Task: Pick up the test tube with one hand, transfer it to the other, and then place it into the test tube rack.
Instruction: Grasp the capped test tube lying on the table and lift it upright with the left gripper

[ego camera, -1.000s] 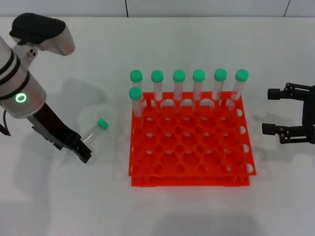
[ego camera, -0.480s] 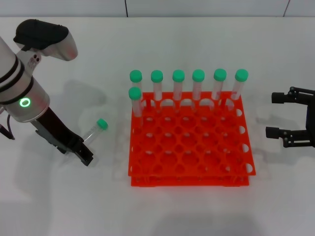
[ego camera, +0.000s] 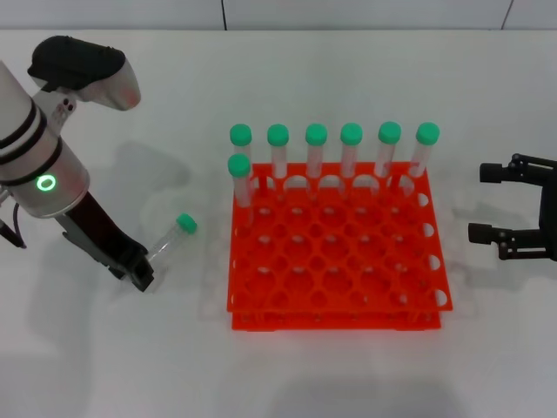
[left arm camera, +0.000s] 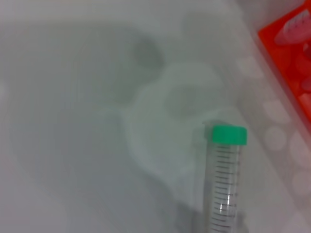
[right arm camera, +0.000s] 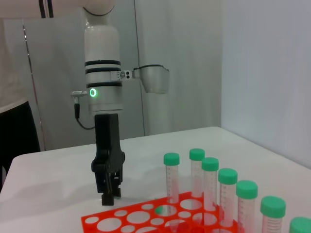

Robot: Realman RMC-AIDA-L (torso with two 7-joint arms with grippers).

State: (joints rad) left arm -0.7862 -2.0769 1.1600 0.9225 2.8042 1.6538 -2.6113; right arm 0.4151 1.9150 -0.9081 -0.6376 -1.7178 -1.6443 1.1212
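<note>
Left wrist view, test tube (left arm camera: 224, 182) graduations, head view none.

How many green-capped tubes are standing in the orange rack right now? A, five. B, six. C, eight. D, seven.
D: the test tube rack holds six tubes along its far row plus one more in the second row at its left end, while the test tube lies on the table.

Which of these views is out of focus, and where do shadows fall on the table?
Left wrist view: soft and hazy; the slim clear green-capped test tube is the sharpest thing, amid blurred grey shadows. Head view: sharp; soft shadows lie beside the left gripper, the right gripper and the bright orange-red plastic rack. Right wrist view: sharp on the left arm, softer on the nearest tubes.
</note>
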